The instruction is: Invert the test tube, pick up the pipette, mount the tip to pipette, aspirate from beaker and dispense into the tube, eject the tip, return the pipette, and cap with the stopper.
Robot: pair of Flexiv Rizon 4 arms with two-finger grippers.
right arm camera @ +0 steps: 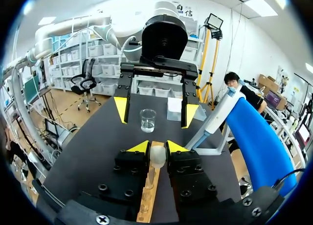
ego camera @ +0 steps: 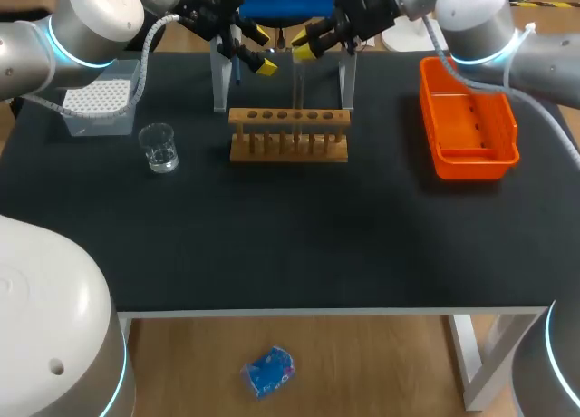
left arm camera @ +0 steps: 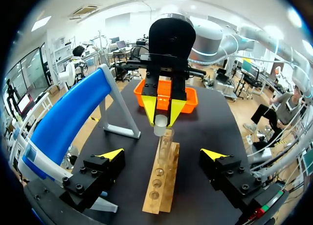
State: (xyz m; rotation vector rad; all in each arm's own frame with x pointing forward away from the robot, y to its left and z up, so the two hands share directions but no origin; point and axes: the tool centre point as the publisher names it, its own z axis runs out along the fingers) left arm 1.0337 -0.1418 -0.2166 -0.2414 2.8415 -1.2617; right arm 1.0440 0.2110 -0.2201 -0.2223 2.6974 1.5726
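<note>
A clear test tube (ego camera: 297, 82) stands upright over the wooden rack (ego camera: 288, 136), its lower end at the rack's far holes. My right gripper (ego camera: 304, 47) is shut on the white stopper at the tube's top end (right arm camera: 157, 156), which shows between its fingers (right arm camera: 157, 149). My left gripper (ego camera: 255, 60) hangs open just left of the tube. In its wrist view its yellow tips (left arm camera: 163, 155) stand wide on either side of the tube (left arm camera: 165, 142) and the rack (left arm camera: 161, 181). The white pipette (right arm camera: 215, 118) rests on the blue stand (right arm camera: 254, 137). A glass beaker (ego camera: 159, 149) and the tip box (ego camera: 100, 101) stand at the left.
An orange tray (ego camera: 467, 118) lies at the right side of the table. The stand's grey legs (ego camera: 220, 82) rise just behind the rack. The black table top (ego camera: 299, 236) is bare in front of the rack.
</note>
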